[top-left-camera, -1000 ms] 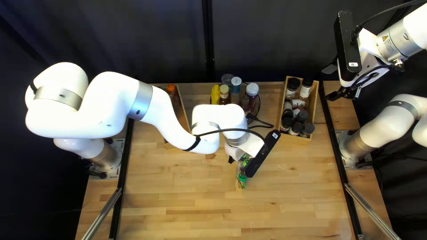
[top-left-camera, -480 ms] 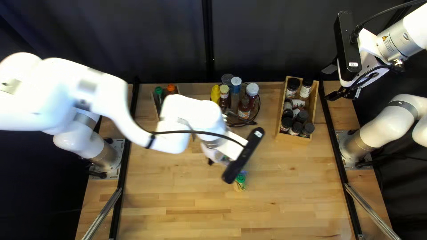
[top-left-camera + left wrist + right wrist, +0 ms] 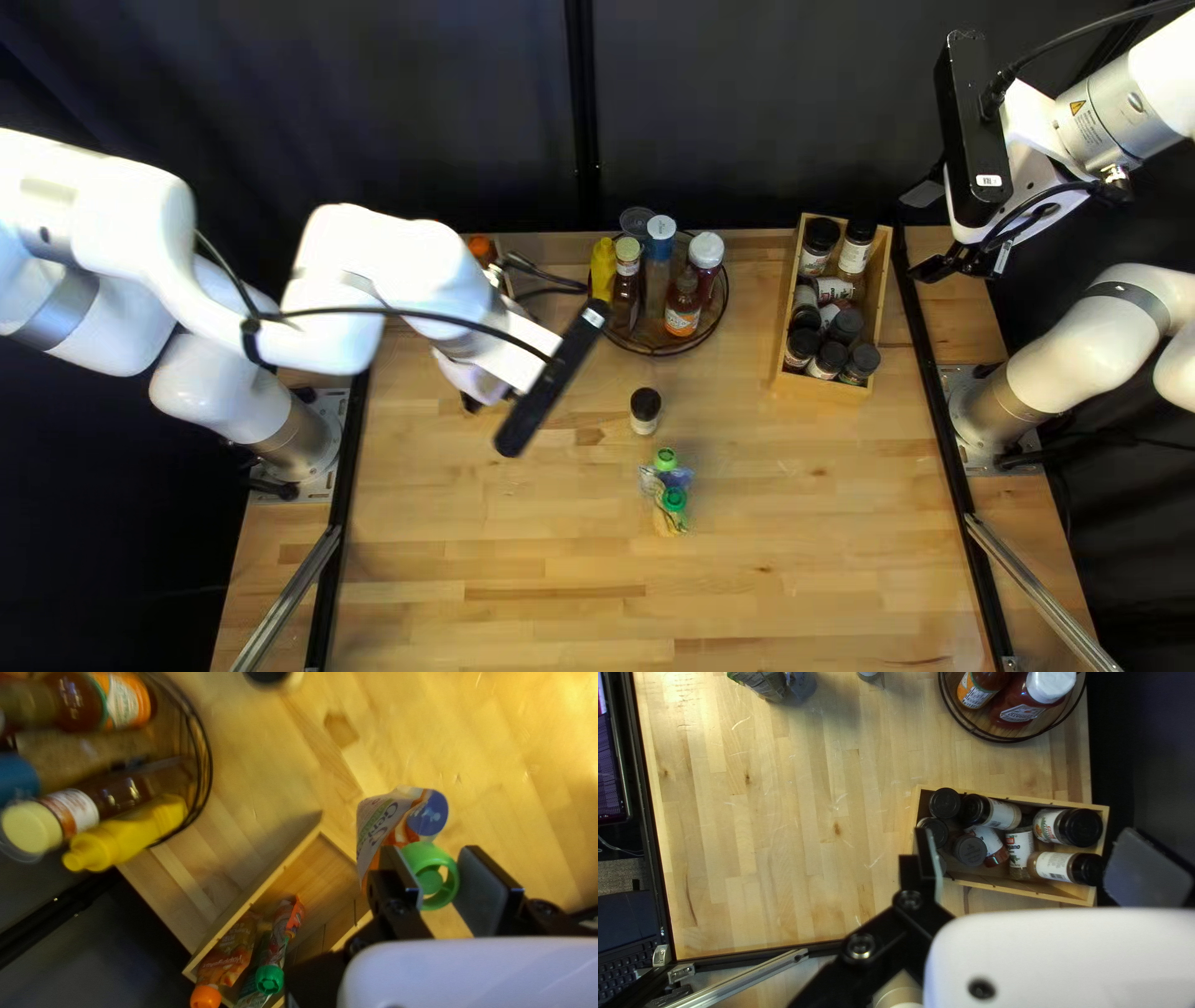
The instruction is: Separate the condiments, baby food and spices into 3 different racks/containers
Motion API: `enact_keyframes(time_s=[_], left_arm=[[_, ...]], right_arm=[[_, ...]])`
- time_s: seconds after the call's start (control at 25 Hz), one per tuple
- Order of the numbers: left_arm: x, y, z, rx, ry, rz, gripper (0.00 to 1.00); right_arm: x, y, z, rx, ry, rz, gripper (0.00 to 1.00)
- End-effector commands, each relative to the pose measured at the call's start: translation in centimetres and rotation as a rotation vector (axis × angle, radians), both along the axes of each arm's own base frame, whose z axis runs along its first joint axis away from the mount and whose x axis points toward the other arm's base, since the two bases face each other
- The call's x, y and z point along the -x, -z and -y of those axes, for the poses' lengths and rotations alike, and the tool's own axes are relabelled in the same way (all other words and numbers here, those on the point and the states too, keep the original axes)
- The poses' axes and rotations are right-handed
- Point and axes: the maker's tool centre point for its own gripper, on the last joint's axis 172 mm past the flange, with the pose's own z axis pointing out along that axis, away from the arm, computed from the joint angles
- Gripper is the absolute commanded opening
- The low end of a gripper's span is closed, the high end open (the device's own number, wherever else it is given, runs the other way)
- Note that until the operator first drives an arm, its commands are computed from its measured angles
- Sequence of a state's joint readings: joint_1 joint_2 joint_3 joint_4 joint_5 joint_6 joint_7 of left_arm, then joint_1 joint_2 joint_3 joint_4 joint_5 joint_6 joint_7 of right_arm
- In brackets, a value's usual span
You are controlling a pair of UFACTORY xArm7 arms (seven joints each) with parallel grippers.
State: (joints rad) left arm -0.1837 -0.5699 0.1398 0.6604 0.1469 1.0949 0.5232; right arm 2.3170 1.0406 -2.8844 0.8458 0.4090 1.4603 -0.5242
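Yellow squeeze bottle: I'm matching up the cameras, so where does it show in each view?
Top left view: yellow squeeze bottle, leftmost in the round rack.
Left wrist view: beside the cream-capped bottle, just inside the rack's wire rim.
Right wrist view: not in it.
Shared landmark: the round rack, partly seen in both wrist views.

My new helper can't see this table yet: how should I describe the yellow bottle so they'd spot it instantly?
Toward the far side of the table, a round wire-rimmed rack sits left of the wooden spice box in the top left view. The squeeze bottle stands at the rack's left. Unlike the brown, pale-lidded bottle beside it, it's yellow, cap included.
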Motion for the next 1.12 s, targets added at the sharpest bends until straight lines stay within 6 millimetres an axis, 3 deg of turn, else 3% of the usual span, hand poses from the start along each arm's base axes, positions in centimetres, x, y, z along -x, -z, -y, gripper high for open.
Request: enact_keyframes(time_s=[0.04,0.4,0.68,1.12], left_arm=[[0.9,1.6,-2.1,0.011,0.03,0.006,0.0],[2.7,4.6,-7.4,0.009,0.021,0.021,0.0],[2.3,6.6,-10.9,0.001,-0.005,0.022,0.0],[3.9,7.4,-14.1,-0.084,-0.065,0.018,0.0]], right_arm=[[0.0,0.0,0.0,0.0,0.0,0.0,1.0],[0.0,0.0,0.0,0.0,0.0,0.0,1.0],[0.0,0.0,0.0,0.0,0.0,0.0,1.0],[0.0,0.0,0.0,0.0,0.0,0.0,1.0]])
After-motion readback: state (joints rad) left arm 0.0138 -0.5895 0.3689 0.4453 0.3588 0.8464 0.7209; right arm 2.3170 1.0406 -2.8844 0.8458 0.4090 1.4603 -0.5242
